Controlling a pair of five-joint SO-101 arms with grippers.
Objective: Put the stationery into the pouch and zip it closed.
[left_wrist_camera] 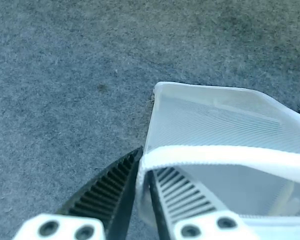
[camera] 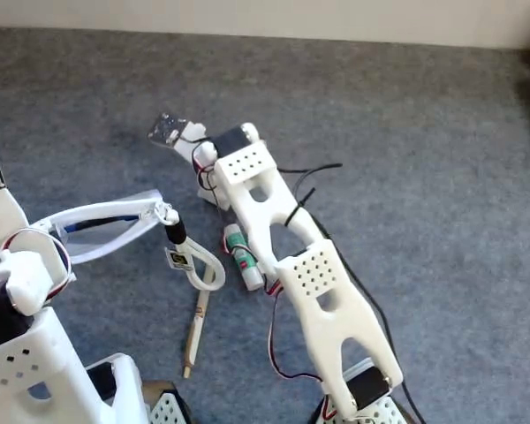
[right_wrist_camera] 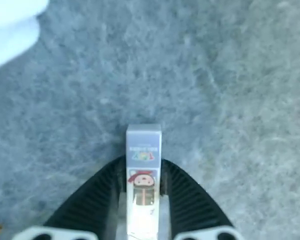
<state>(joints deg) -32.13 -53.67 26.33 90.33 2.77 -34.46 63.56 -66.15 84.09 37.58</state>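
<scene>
Left gripper jaws pinch the mesh pouch by its rim; it looks limp. Right gripper jaws clamp a small block, seemingly rigid and light, beyond the pouch.

White plastic arms with perforated panels, black motors, red-and-black cables, ribbed black fingers, recessed screws.

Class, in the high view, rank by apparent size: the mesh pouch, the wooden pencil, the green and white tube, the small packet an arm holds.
1. mesh pouch
2. wooden pencil
3. green and white tube, partly hidden under an arm
4. small packet, hidden by the right gripper.
</scene>
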